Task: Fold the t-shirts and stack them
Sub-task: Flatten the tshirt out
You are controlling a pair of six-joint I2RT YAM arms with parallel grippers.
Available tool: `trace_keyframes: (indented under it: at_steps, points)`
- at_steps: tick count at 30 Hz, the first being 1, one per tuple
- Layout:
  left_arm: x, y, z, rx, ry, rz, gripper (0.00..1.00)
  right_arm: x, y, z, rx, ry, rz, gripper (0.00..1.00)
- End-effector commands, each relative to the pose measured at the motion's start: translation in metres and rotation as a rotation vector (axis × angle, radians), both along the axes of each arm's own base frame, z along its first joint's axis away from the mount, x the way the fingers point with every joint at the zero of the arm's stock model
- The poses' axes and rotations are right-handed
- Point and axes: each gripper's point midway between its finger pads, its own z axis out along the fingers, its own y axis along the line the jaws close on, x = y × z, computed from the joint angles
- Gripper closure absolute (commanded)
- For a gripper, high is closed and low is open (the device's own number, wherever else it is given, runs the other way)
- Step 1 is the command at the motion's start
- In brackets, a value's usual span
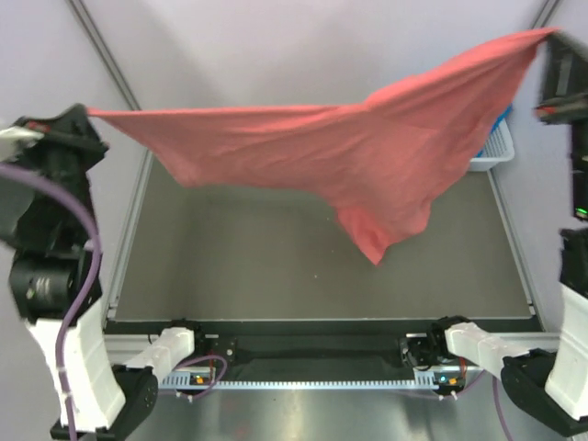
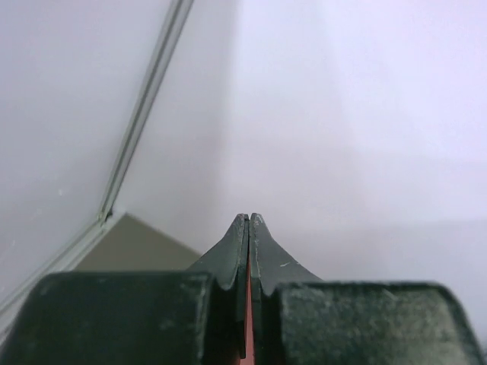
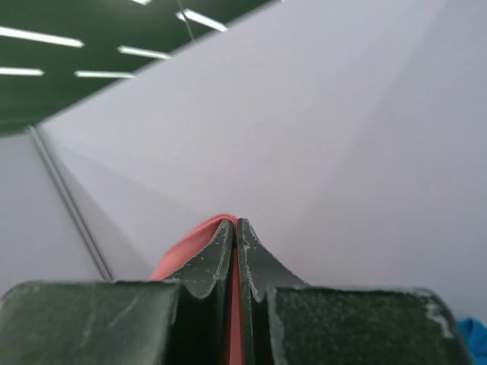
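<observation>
Top view. My left end effector [image 1: 89,116] and right end effector [image 1: 549,37] held one salmon-pink t-shirt [image 1: 367,156] spread in the air above the grey surface [image 1: 257,266]. Each end effector was clenched on an outer corner of the cloth. The upper edge ran nearly taut from the left grip, near the surface's left rail, up to the right grip, which stood beyond the right rail. The lower edge sagged, and its deepest fold hung right of centre. I could not tell whether that fold touched the surface. Bare surface showed between the fold and the near edge, and again under the left half of the shirt. A white slotted basket [image 1: 493,147] stood at the far right corner, partly hidden behind the cloth, with a bit of blue fabric [image 1: 504,117] at its rim.

Wrist views. In each, the fingers met tip to tip with a thin sliver of pink cloth pinched between them and pale wall beyond.
</observation>
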Motion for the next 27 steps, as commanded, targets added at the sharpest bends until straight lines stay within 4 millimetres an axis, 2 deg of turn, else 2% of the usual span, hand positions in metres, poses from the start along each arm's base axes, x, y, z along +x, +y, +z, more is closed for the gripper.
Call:
trace_keyframes:
  at_steps: [1,2,3,8,12,16,19,20,22,23,24,25,26,27]
  points:
    - [-0.041,0.013,0.044,0.024,-0.148,0.065,1.0,-0.054,-0.011,0.064,-0.003,-0.221,-0.01,1.0]
    - [-0.053,0.013,0.055,0.025,-0.184,0.063,1.0,-0.057,-0.01,0.069,-0.007,-0.228,-0.002,1.0]
    - [-0.061,0.014,0.061,0.028,-0.203,0.065,1.0,-0.075,-0.014,0.081,0.003,-0.267,0.003,1.0]
    - [-0.099,0.016,0.09,0.025,-0.318,0.067,1.0,-0.112,-0.016,0.088,-0.002,-0.317,0.032,1.0]
    - [-0.118,0.02,0.101,0.042,-0.358,0.088,1.0,-0.126,-0.016,0.09,0.008,-0.341,0.054,1.0]
    - [-0.122,0.024,0.106,0.055,-0.372,0.115,1.0,-0.127,-0.012,0.095,0.039,-0.357,0.098,1.0]
    - [-0.104,0.024,0.099,0.061,-0.348,0.121,1.0,-0.109,-0.001,0.096,0.024,-0.343,0.131,1.0]
    - [-0.09,0.023,0.093,0.063,-0.332,0.124,1.0,-0.09,0.004,0.092,0.019,-0.312,0.135,1.0]
    - [-0.071,0.022,0.082,0.063,-0.304,0.124,1.0,-0.067,0.01,0.086,0.005,-0.285,0.135,1.0]
    - [-0.049,0.019,0.067,0.069,-0.272,0.118,1.0,-0.05,0.014,0.08,0.001,-0.262,0.135,1.0]
    - [-0.037,0.018,0.058,0.069,-0.25,0.117,1.0,-0.024,0.021,0.064,-0.007,-0.209,0.138,1.0]
    - [-0.026,0.018,0.047,0.06,-0.227,0.118,1.0,-0.015,0.023,0.062,-0.003,-0.212,0.138,1.0]
    - [-0.004,0.017,0.025,0.063,-0.182,0.126,1.0,0.003,0.027,0.052,-0.001,-0.184,0.141,1.0]
    - [0.009,0.018,0.012,0.062,-0.154,0.132,1.0,0.029,0.033,0.032,-0.005,-0.131,0.145,1.0]
